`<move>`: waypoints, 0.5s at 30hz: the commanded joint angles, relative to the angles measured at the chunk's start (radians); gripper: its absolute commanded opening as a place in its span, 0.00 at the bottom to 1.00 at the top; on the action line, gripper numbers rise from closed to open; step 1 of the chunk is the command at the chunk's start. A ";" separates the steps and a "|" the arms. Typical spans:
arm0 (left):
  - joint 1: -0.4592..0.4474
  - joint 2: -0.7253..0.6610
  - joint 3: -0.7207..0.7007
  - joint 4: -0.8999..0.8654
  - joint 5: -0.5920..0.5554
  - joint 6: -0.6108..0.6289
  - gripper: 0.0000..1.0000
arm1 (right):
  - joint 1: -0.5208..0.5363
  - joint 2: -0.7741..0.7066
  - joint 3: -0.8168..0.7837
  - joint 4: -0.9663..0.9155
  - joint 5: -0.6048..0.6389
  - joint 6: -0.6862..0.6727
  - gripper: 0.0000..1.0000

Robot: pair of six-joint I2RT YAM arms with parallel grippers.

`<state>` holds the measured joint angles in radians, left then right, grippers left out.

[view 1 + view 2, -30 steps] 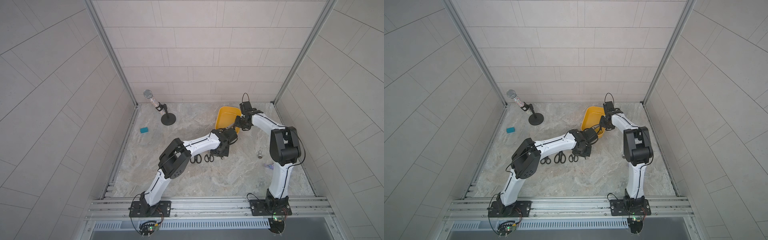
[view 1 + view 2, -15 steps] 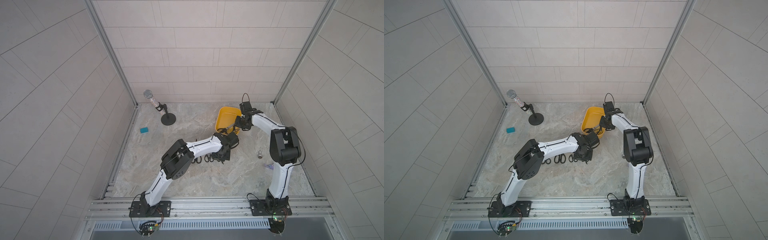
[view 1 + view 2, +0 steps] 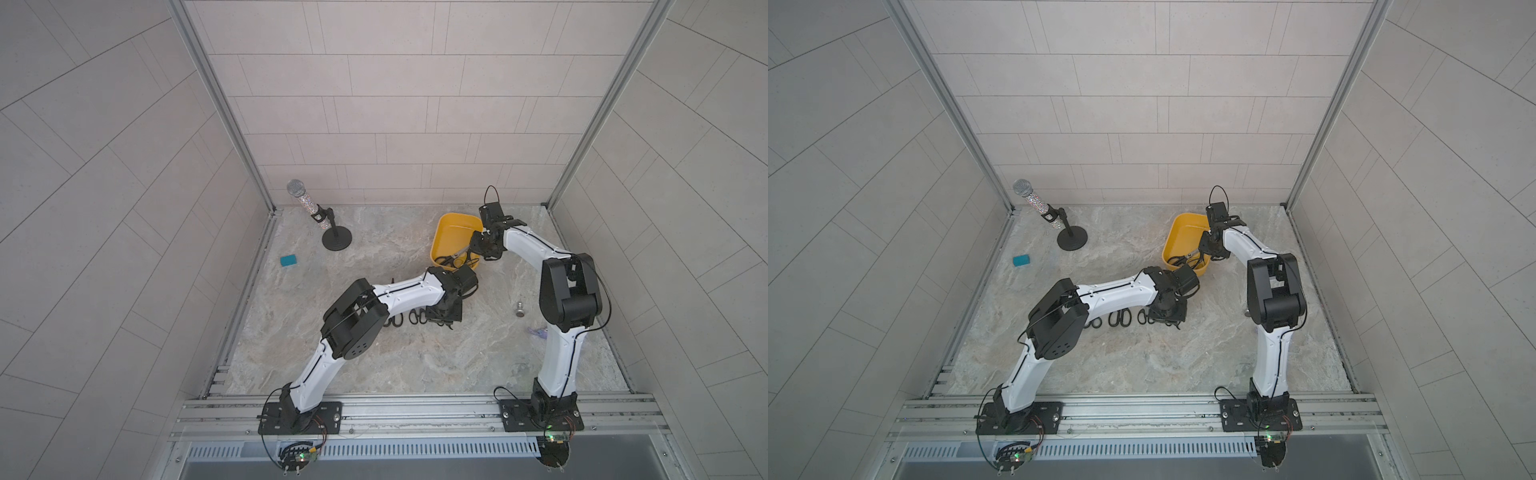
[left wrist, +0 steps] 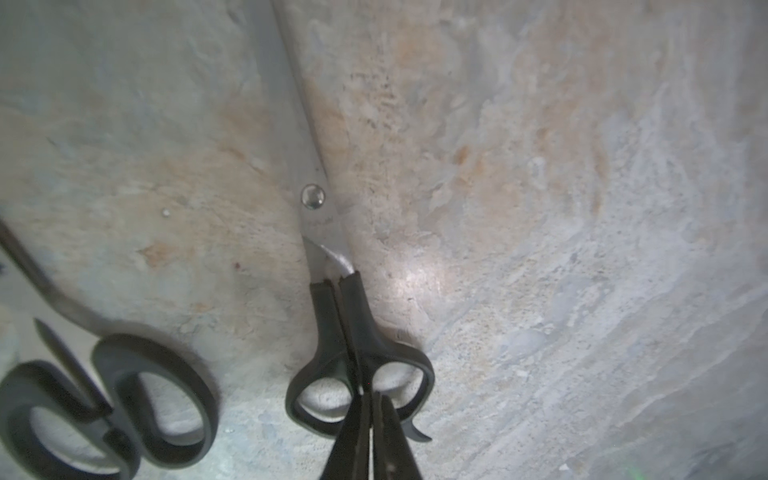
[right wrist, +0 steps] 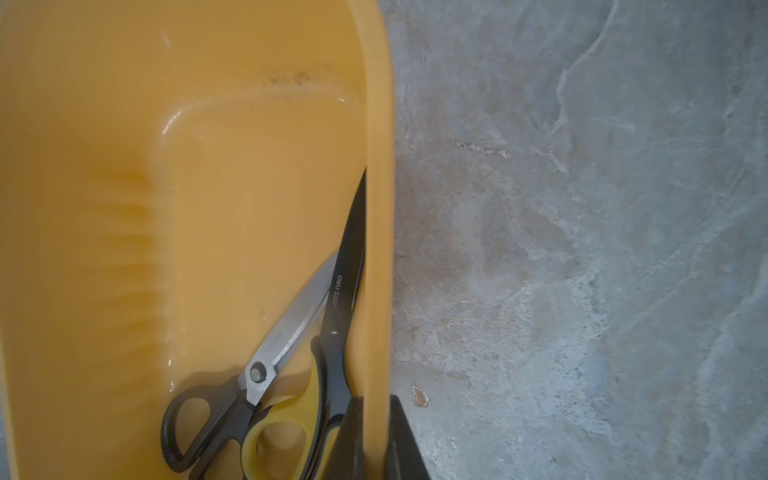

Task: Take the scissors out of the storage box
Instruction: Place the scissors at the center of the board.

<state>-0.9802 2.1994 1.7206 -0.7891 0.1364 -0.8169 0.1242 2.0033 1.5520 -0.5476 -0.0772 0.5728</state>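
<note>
Left pincer [image 4: 370, 436] has set a black-handled pair [image 4: 332, 249] on mid-counter beside the others [image 4: 104, 407]; its grip now is unclear. Right pincer [image 5: 376, 440] clamps the storage box [image 5: 380, 166] rim by the right edge; two scissors [image 5: 291, 324] remain inside.

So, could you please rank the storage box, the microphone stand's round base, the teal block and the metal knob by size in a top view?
1. storage box
2. round base
3. teal block
4. metal knob
</note>
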 commanded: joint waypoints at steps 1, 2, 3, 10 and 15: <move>-0.004 -0.034 -0.013 -0.003 -0.008 -0.013 0.18 | 0.002 -0.001 0.025 -0.008 0.017 -0.006 0.00; -0.005 -0.040 -0.011 -0.007 -0.012 -0.013 0.20 | 0.003 -0.001 0.028 -0.008 0.017 -0.007 0.00; -0.003 -0.046 -0.009 -0.010 -0.019 -0.014 0.21 | 0.003 -0.001 0.031 -0.011 0.019 -0.007 0.00; 0.009 -0.094 -0.003 -0.045 -0.094 0.013 0.28 | 0.004 -0.008 0.017 -0.016 0.014 -0.010 0.00; 0.065 -0.146 0.046 -0.067 -0.171 0.075 0.32 | 0.003 -0.016 -0.003 -0.022 0.015 -0.023 0.00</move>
<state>-0.9539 2.1170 1.7275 -0.8207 0.0441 -0.7898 0.1242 2.0033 1.5570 -0.5549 -0.0772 0.5648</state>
